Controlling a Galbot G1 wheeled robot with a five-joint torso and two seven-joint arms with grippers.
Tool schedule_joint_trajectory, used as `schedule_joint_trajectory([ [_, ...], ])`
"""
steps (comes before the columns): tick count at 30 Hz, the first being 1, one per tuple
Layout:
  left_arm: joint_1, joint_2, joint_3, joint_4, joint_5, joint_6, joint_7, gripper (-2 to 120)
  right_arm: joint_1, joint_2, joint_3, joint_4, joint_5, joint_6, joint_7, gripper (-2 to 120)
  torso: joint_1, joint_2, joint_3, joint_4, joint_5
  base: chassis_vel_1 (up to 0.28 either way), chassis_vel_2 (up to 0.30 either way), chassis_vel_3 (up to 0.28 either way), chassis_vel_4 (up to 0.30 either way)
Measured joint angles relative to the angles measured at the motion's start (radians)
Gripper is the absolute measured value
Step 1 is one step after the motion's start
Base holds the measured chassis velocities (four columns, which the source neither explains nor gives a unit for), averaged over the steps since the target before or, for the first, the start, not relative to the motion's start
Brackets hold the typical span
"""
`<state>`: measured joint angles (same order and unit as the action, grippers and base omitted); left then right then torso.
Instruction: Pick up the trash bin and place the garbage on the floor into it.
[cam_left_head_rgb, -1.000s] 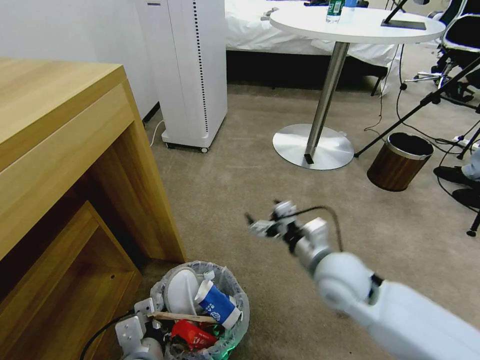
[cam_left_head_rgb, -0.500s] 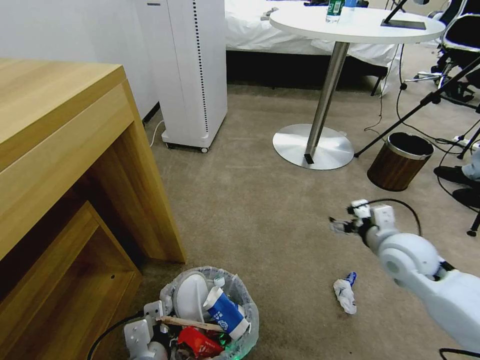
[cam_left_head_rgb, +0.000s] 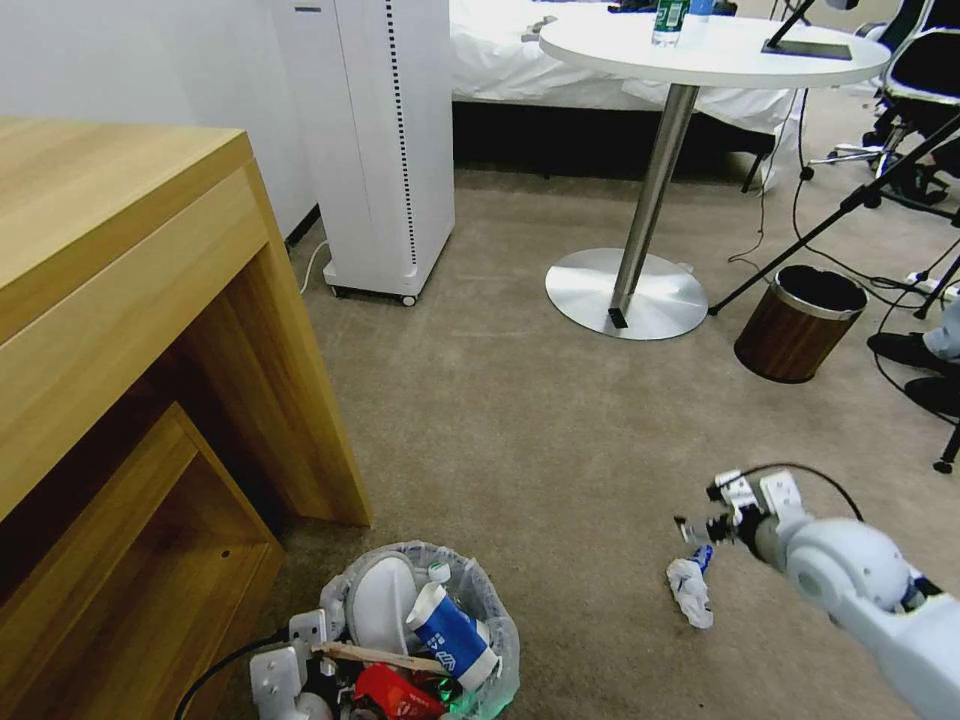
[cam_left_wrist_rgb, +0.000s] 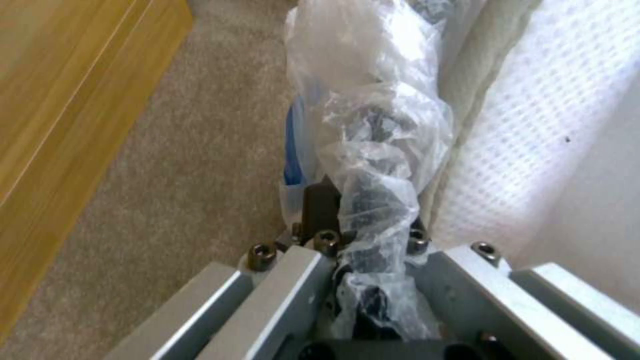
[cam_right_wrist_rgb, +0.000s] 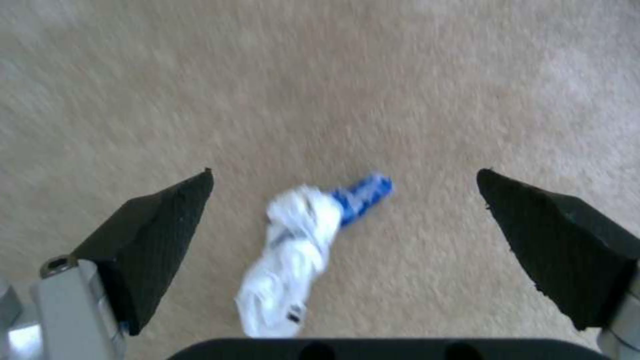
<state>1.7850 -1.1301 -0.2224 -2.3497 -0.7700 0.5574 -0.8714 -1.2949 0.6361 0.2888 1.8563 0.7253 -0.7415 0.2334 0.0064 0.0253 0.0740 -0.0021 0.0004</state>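
Bin (cam_left_head_rgb: 425, 625) nearly full, left pincer (cam_left_wrist_rgb: 363, 235) clamped on its liner. One crumpled wrapper (cam_left_head_rgb: 690, 588) left on floor (cam_left_head_rgb: 520, 420); right pincer (cam_right_wrist_rgb: 347, 175) hung above, jaws apart.

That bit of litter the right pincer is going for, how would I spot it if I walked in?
Start at the round white table and look along the beige carpet toward the robot. Right of the stuffed trash bin, directly below the open right pincer, lies a crumpled white wrapper. It is the lone piece on the carpet, twisted, with a blue tip.
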Motion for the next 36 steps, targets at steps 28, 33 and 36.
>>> schedule_joint_trajectory([
  [28,0.018,-0.041,0.023,0.018,0.032,0.008,0.010,0,0.074,0.052,-0.193,-0.210,-0.175,0.130,0.012,100,0.000,0.000,0.000,0.0001,-0.0005,0.000,0.000,0.000,0.000],
  [33,-0.026,-0.044,0.028,0.007,-0.010,-0.005,0.001,0,0.107,0.053,-0.230,-0.236,-0.179,0.141,0.020,100,0.000,0.000,0.000,-0.0001,-0.0007,0.000,0.000,0.000,0.000],
  [36,-0.045,-0.044,0.030,-0.003,-0.034,-0.010,-0.007,0,0.112,0.054,-0.244,-0.255,-0.188,0.155,0.021,100,0.000,0.000,0.000,0.0000,-0.0006,0.000,0.000,0.000,0.000],
])
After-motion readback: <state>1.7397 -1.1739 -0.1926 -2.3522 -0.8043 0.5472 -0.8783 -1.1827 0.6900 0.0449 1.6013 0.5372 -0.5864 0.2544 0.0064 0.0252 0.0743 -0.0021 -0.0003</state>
